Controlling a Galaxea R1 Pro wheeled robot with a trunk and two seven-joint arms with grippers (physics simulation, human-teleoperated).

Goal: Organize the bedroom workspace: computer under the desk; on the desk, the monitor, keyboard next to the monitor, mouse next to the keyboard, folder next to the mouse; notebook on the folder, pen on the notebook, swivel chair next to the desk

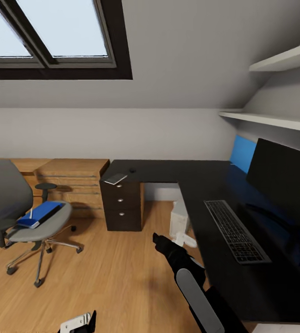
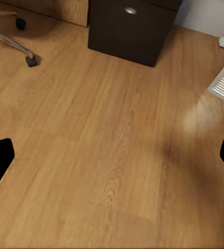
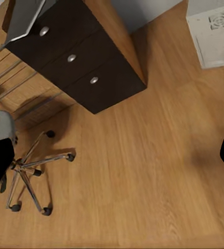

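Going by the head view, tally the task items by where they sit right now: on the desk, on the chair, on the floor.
On the desk: 4 (monitor, keyboard, mouse, notebook)
On the chair: 2 (folder, pen)
On the floor: 1 (computer)
Total: 7

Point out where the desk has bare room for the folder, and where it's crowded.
Bare: the desk top from the mouse across the corner to the keyboard, and the near strip below the keyboard. Crowded: the right wing, where keyboard and monitor sit together. The notebook takes the left end above the drawers.
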